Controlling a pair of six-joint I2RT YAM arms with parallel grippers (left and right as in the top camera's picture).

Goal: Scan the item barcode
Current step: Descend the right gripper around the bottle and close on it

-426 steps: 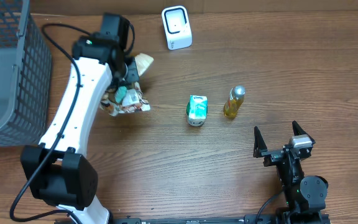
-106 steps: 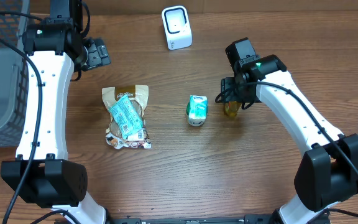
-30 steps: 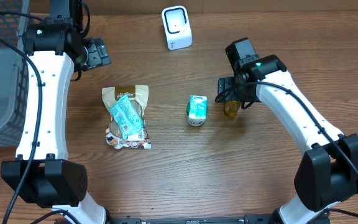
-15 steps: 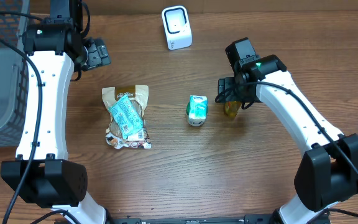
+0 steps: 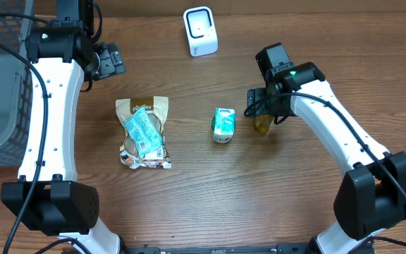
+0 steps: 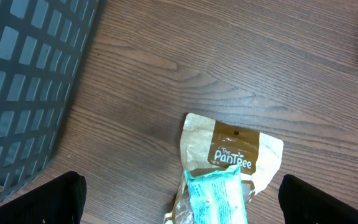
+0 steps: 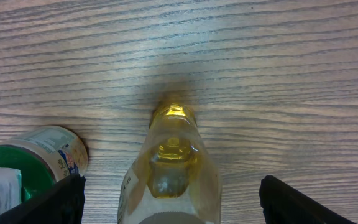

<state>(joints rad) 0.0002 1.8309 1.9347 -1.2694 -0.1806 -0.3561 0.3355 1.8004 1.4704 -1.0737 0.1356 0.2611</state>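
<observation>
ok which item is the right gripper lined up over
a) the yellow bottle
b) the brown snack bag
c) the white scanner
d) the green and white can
a: in the right wrist view the yellow bottle lies centred between the open fingers of the right gripper, touching neither, and the overhead view shows that gripper right above it.
</observation>
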